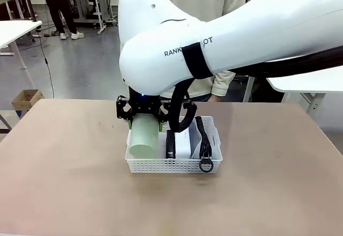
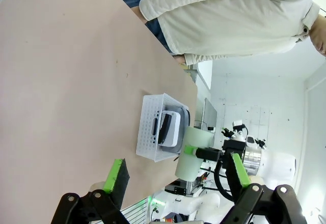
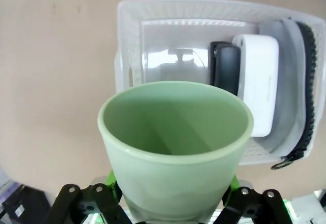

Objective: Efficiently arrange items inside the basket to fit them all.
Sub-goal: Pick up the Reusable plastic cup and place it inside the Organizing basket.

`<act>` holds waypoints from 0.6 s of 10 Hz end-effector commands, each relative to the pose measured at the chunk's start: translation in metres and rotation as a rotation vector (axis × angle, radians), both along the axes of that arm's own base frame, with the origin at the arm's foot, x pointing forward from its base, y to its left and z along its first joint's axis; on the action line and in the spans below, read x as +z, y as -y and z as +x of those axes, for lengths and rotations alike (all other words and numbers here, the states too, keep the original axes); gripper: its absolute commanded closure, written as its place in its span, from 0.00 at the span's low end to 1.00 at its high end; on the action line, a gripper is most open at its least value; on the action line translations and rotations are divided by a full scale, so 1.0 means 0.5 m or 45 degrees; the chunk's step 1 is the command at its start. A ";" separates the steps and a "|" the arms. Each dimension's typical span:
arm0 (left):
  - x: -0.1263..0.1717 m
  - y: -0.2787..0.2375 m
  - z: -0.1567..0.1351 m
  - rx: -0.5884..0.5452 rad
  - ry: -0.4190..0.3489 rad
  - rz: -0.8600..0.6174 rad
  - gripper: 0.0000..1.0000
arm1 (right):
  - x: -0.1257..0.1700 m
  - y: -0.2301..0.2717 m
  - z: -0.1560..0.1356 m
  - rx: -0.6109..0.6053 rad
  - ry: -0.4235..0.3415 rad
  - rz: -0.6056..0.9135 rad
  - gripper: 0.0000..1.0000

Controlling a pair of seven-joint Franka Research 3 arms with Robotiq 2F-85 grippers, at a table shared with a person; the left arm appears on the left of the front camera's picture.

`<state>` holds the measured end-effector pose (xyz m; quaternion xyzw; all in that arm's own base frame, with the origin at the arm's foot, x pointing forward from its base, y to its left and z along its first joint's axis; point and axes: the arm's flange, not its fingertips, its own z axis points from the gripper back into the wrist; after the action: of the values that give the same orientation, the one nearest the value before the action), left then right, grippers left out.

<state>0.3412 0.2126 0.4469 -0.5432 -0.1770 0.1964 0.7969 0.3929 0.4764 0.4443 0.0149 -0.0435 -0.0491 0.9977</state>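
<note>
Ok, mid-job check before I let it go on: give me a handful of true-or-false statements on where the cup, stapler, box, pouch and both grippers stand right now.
1. The right gripper holds the pale green cup over the basket. True.
2. The black stapler lies on the table outside the basket. False: it lies in the basket, beside the white box.
3. The grey pouch sits along the basket wall, on the far side of the box from the stapler. True.
4. The left gripper is shut on the pouch. False: it is open, holding nothing, away from the basket.
5. The basket's remaining free space is next to the stapler. True.
</note>
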 end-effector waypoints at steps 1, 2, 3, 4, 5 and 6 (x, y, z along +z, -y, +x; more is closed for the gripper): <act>0.005 0.003 -0.005 -0.008 -0.008 0.002 0.00 | -0.015 -0.028 0.050 -0.061 0.000 -0.061 0.13; 0.005 0.003 -0.005 -0.008 -0.008 0.002 0.00 | -0.032 -0.030 0.076 -0.068 -0.003 -0.071 0.13; 0.005 0.003 -0.005 -0.008 -0.008 0.002 0.00 | -0.048 -0.032 0.092 -0.064 0.027 -0.053 0.13; 0.005 0.003 -0.005 -0.008 -0.008 0.002 0.00 | -0.064 -0.035 0.102 -0.057 0.028 -0.048 0.13; 0.005 0.003 -0.005 -0.008 -0.008 0.002 0.00 | -0.083 -0.035 0.107 -0.072 0.025 -0.067 0.13; 0.005 0.003 -0.005 -0.008 -0.008 0.002 0.00 | -0.104 -0.034 0.107 -0.042 -0.014 -0.065 0.13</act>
<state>0.3413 0.2127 0.4469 -0.5432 -0.1770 0.1965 0.7969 0.4479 0.4885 0.3929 -0.0094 -0.0302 -0.0642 0.9974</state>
